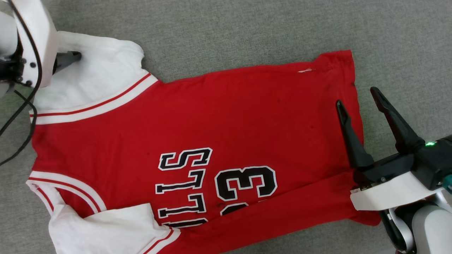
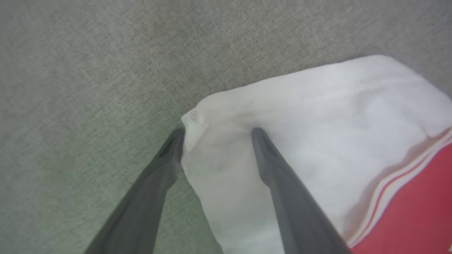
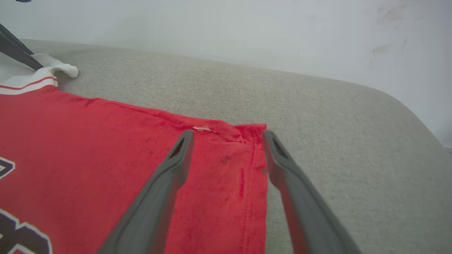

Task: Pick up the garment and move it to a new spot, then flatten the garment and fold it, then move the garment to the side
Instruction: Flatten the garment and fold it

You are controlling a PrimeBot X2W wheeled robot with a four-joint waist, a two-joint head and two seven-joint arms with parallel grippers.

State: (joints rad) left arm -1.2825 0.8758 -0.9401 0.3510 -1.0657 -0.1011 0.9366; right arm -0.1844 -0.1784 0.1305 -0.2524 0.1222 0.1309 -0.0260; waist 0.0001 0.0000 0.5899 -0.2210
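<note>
Jaws apart on both, the left gripper (image 2: 218, 131) straddles a white sleeve (image 2: 300, 123) corner and the right gripper (image 1: 357, 96) the far hem (image 3: 247, 169) corner of the red BULLS 33 jersey T-shirt (image 1: 212, 116), which lies flat on the grey fabric surface (image 1: 247, 28) with its near side cut off and its lettering partly covered.

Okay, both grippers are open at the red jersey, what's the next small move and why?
Probably close both grippers to pinch the cloth. The left gripper stands open astride the corner of the white sleeve, and the right gripper stands open astride the hem of the garment near its far corner, so each has an edge between its fingers.
</note>
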